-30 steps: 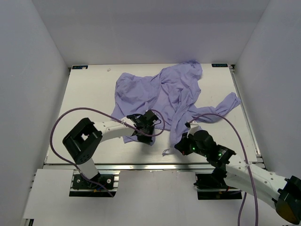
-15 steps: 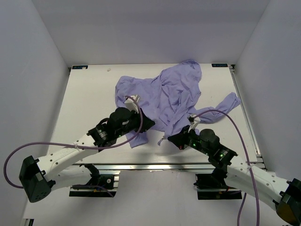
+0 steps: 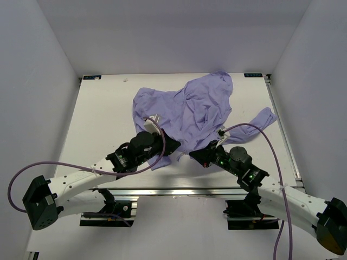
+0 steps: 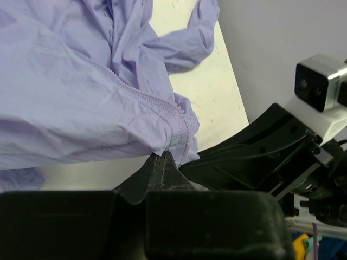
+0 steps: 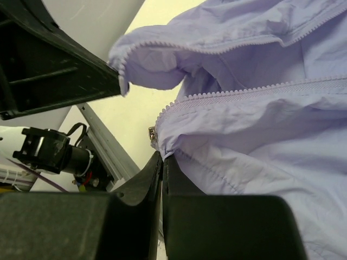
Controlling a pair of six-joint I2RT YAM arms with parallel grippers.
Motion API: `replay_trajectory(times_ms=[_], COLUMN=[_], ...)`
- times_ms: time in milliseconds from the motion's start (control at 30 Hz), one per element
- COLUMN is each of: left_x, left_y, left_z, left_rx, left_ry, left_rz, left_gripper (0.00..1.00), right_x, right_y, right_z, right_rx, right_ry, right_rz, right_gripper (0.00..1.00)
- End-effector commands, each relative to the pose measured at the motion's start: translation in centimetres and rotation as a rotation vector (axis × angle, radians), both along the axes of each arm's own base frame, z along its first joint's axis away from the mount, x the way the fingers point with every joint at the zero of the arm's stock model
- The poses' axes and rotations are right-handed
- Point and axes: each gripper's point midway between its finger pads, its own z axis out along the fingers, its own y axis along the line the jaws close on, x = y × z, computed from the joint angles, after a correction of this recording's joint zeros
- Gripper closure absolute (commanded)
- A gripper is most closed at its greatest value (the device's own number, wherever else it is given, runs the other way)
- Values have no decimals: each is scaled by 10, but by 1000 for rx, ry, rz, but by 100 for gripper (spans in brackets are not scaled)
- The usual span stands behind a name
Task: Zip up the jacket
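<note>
While the arms (image 3: 87, 174) closed in: zipper edges (image 5: 244, 89) came near.
Left gripper (image 4: 161, 158): pinches one jacket (image 3: 190, 105) hem corner.
Right gripper (image 5: 162, 160): pinches the other.
Zipper ends (image 5: 153, 138): not yet joined.

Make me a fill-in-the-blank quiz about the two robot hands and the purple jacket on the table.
1. The left hand and the right hand are each ___ on the jacket.
2. Each hand pinches a front edge lined with ___ teeth.
3. The two edges are apart, so the jacket is not yet ___.
Missing words: shut; zipper; zipped.
</note>
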Motion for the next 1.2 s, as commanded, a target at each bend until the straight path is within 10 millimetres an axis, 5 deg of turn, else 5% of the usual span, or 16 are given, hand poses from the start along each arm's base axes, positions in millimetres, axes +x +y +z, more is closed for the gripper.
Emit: replay_trajectory(times_ms=[0, 1167], left_x=[10, 18], left_y=[6, 1], left_z=[18, 1], left_rx=[-38, 48], left_ry=[-49, -63], left_rz=[74, 124], left_gripper=[100, 100], right_x=[12, 27], right_y=[2, 6], right_z=[25, 54], right_rx=[64, 124], right_ry=[-54, -120], right_rz=[-41, -90], right_gripper=[100, 100])
